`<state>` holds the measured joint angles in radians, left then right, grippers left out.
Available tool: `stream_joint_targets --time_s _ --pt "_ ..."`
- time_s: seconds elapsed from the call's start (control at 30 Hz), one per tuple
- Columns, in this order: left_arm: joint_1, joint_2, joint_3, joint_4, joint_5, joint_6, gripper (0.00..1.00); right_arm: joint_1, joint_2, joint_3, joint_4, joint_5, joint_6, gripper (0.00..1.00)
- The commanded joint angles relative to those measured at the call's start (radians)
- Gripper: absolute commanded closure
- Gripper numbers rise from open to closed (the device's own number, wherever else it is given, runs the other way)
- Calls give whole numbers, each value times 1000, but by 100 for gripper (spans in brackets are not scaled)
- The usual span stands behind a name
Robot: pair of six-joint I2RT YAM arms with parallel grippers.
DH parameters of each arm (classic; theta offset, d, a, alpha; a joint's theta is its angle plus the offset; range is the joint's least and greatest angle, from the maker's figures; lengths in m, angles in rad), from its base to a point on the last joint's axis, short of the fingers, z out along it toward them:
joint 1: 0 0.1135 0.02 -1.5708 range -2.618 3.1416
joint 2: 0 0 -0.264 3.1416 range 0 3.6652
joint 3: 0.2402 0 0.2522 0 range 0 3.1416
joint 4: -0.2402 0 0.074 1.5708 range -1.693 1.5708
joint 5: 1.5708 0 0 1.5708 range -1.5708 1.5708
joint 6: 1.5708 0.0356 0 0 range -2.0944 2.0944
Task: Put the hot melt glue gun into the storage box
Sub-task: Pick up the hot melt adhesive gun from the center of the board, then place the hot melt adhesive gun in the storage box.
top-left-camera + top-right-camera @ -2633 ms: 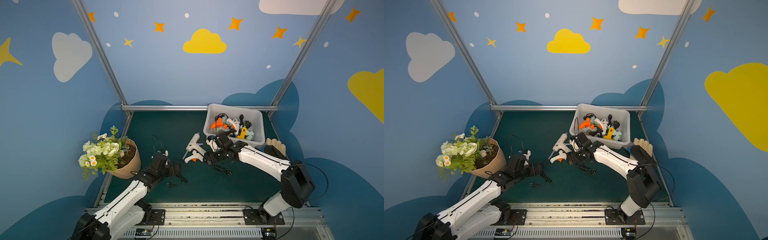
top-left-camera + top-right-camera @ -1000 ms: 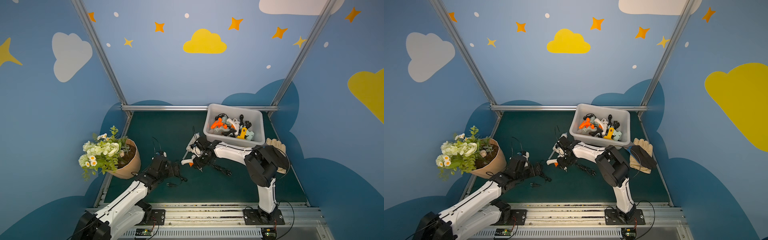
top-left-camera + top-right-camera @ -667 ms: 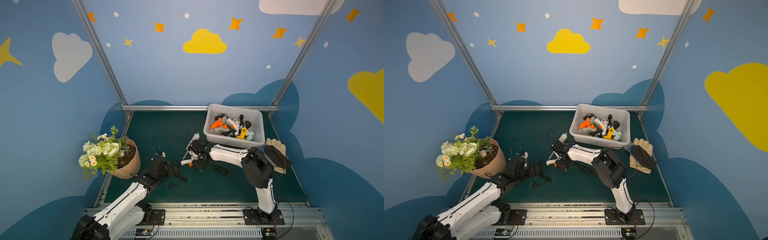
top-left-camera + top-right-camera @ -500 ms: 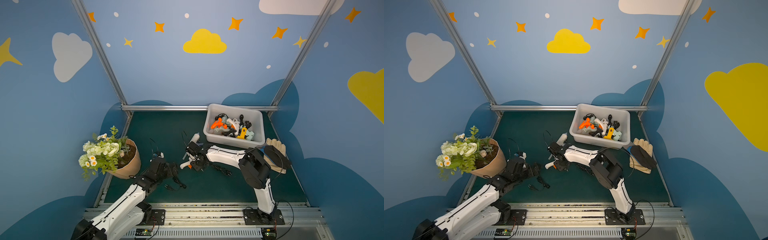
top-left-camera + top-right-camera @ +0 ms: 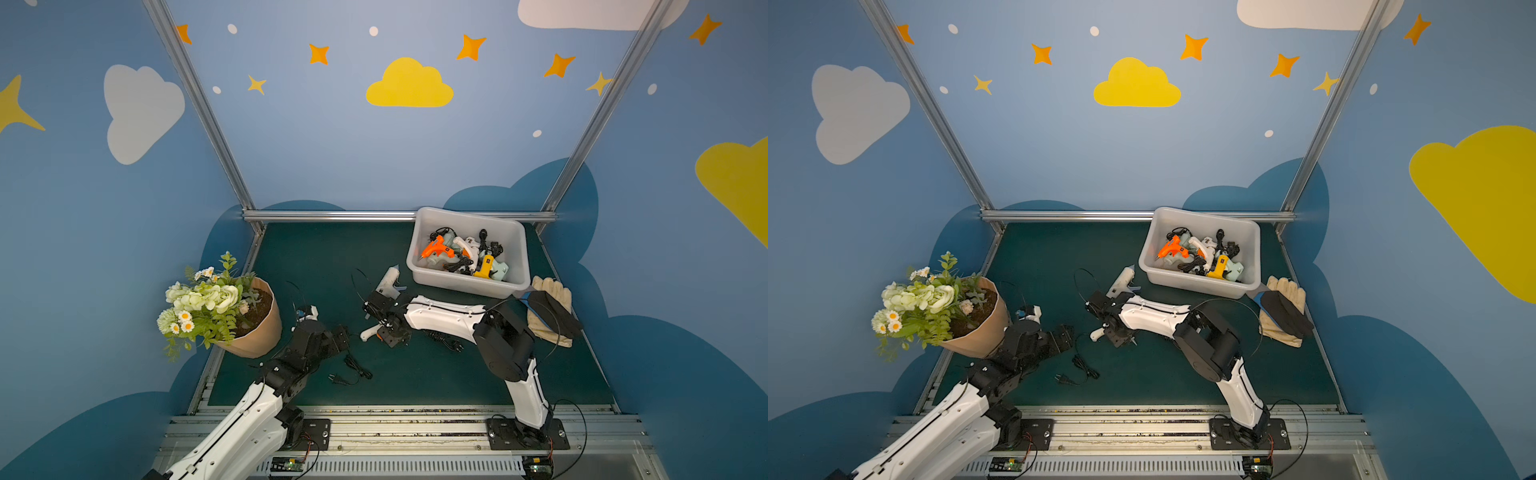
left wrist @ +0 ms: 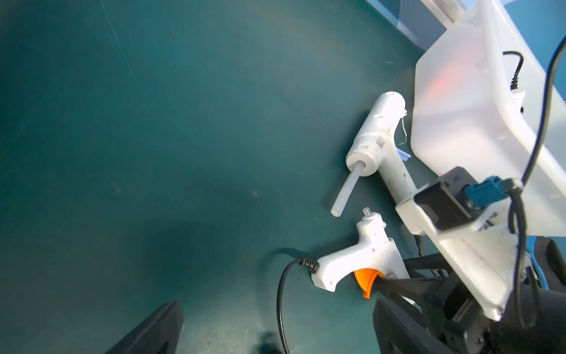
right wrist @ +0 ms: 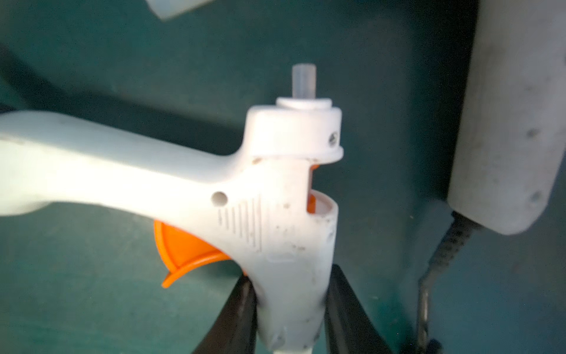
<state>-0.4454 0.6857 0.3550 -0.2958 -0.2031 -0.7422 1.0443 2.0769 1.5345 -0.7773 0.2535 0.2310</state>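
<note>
A small white hot melt glue gun (image 7: 275, 199) with an orange trigger lies on the green mat (image 5: 316, 266); its handle (image 5: 370, 333) (image 5: 1096, 333) pokes out left. My right gripper (image 7: 291, 285) (image 5: 385, 328) (image 5: 1112, 328) is shut on its barrel, both black fingers pressed against it. A larger white glue gun (image 5: 386, 282) (image 5: 1121, 280) (image 6: 373, 131) lies just behind, next to the storage box (image 5: 461, 286) (image 5: 1192, 287) (image 6: 459, 107). The box holds several glue guns and cords. My left gripper (image 6: 277, 309) (image 5: 338, 334) stands open, left of the small gun (image 6: 364, 254), holding nothing.
A potted flower bunch (image 5: 249, 328) leans at the left edge beside my left arm. Work gloves (image 5: 548, 307) lie right of the box. A black cord with plug (image 5: 349, 372) trails from the small gun across the front mat; another cord (image 5: 446, 338) lies under my right forearm.
My right gripper swung left to the small glue gun and shut on its barrel. My left arm drew back a little toward the front, still open.
</note>
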Motion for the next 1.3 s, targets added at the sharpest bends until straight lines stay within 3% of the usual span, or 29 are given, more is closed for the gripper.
stream_joint_targets --time_s 0.0,0.47,0.67,1.0,1.27 --pt "3 -18 -5 -29 -31 -6 0 5 -100 34 -65 30 35 100" --pt "3 -89 -29 -59 -80 -33 0 -89 -358 79 -73 66 39 100" --pt "4 -75 -34 -48 -70 -31 0 -208 -440 112 -53 68 27 100" --pt "5 -28 -41 -10 -46 -30 0 -410 -622 38 190 43 29 100" --pt "4 13 -42 25 -11 -22 0 -598 -657 77 219 3 43 100"
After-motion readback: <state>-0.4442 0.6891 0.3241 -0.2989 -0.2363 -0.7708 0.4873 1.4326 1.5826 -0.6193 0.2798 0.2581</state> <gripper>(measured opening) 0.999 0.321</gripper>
